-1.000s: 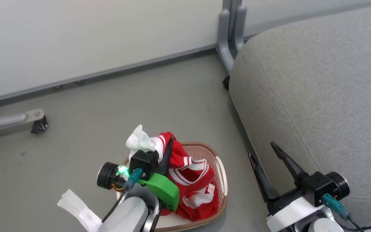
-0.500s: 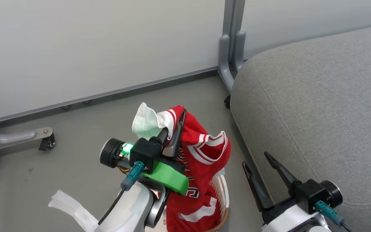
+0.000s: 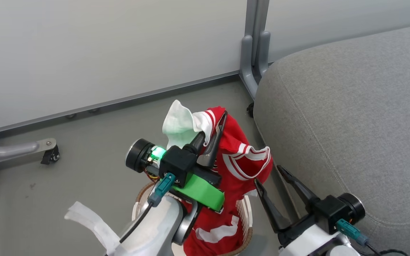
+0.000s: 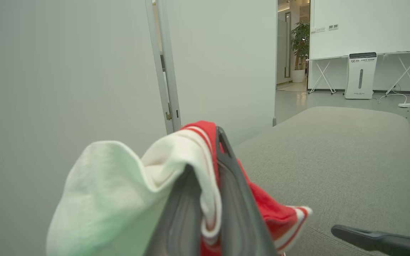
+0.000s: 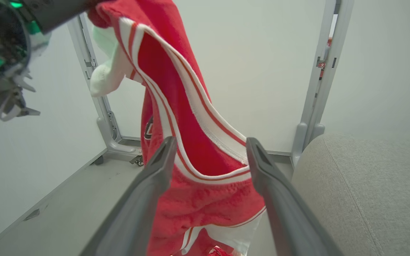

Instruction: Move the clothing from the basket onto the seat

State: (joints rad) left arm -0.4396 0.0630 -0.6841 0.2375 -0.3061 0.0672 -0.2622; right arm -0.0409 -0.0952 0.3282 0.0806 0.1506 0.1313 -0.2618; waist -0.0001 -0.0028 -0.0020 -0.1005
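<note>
The left pincer (image 3: 216, 124) is clamped shut on the clothing (image 3: 242, 160), pinching a fold of red jersey with white stripes between its two dark fingers near their tips. A pale white flap of the fabric bulges out on the left side of the fingers, and the red body of the garment hangs down on their right side. Held this way, the clothing drapes from the pincer to the basket (image 3: 139, 201), which stands on the grey floor (image 3: 84, 160) directly beneath; the lower end of the cloth reaches down inside the basket's rim. The right pincer (image 3: 268, 174) stands wide open and grips nothing. Its fingers point up just beside the hanging cloth, between it and the seat (image 3: 351, 124). In the right wrist view the red fabric hangs beyond the spread fingers, across the gap between them; whether it touches them cannot be told. The seat lies bare to the right of the basket, close beside it.
</note>
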